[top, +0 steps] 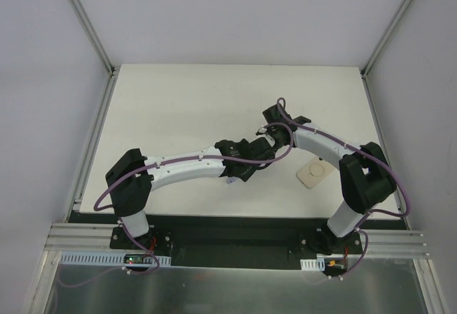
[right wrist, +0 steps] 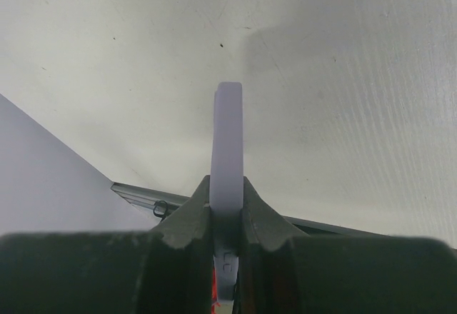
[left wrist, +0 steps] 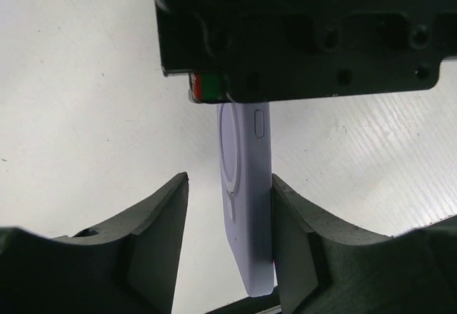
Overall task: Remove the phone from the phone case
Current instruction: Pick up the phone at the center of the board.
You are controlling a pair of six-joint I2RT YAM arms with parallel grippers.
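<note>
Now, mid worktop [top: 178,100], both claws meet at the phone case [left wrist: 246,200].
Your right claw [right wrist: 227,200] clenches its edge; left claw [left wrist: 228,182] released, straddling it. Whether the case holds the phone, you cannot tell.

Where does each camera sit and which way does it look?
Top external: above and behind, looking down on the white table; both arms show.
Left wrist: on the left arm, looking along the open left gripper at the lavender phone case; its fingers show.
Right wrist: on the right arm, looking along the right gripper, shut on the case's edge.
Both wrist views share the case.
</note>
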